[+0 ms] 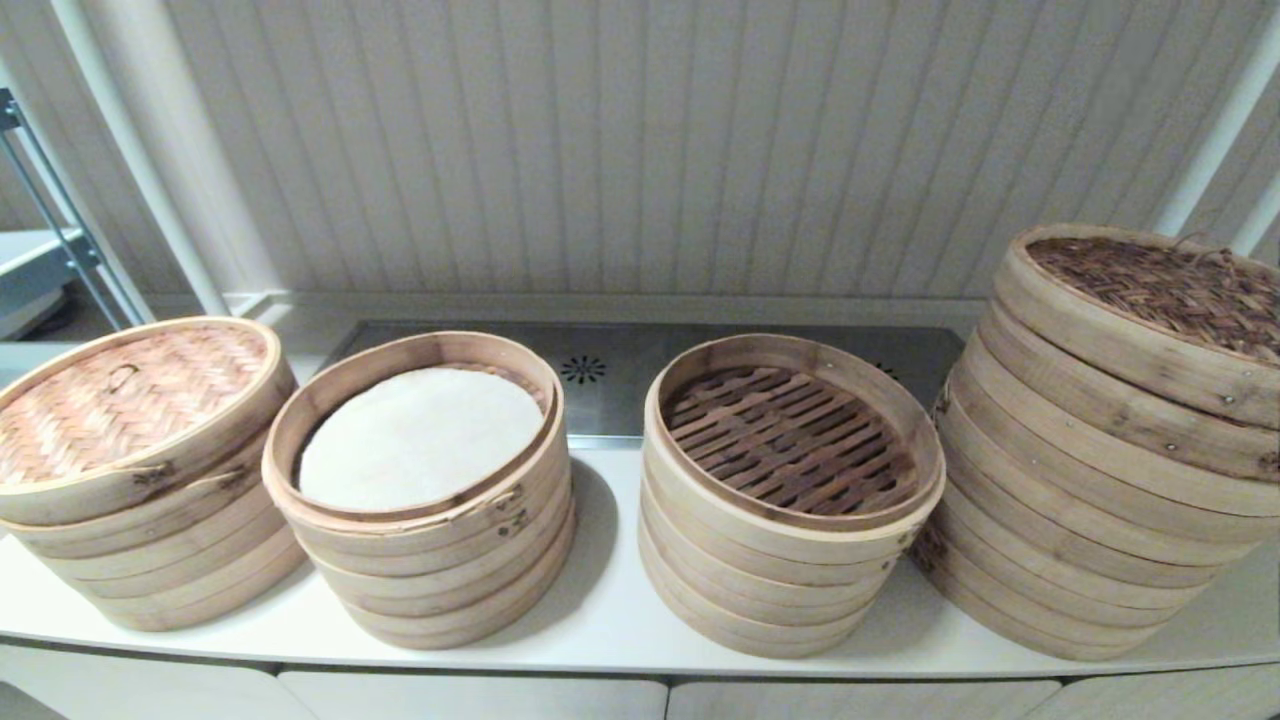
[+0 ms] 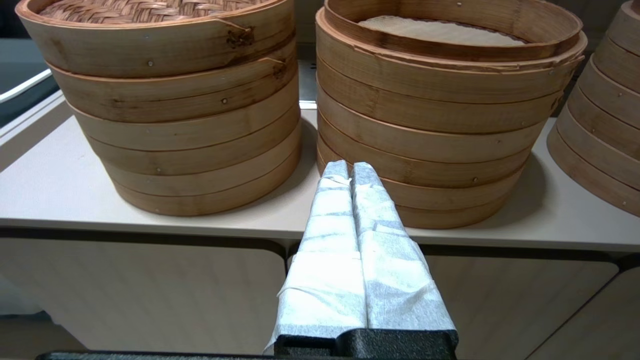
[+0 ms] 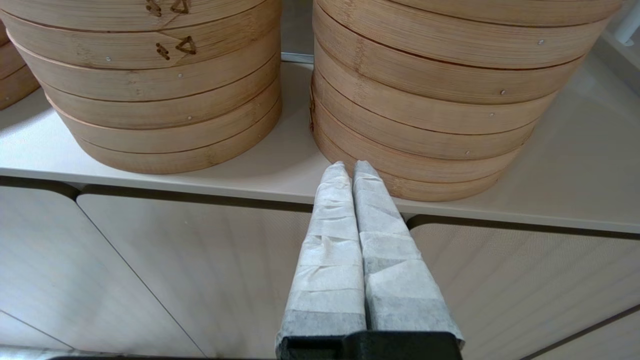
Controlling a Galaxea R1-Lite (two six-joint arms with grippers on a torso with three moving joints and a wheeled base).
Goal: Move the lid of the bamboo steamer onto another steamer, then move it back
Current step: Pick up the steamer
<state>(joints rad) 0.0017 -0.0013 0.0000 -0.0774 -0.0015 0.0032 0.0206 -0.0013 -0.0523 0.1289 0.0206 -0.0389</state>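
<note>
I see soft, even light from above; short shadows fall on the counter [image 1: 600,610] beside each steamer stack. My head view bows at the edges, and nothing glares.

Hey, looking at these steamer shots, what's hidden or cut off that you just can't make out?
- Head view: neither arm appears.
- Head view: the far-right stack and its woven lid are cut by the frame's edge.
- Left gripper and right gripper wrist views: stack tops are cropped.
- What lies beneath the white liner: covered.
</note>
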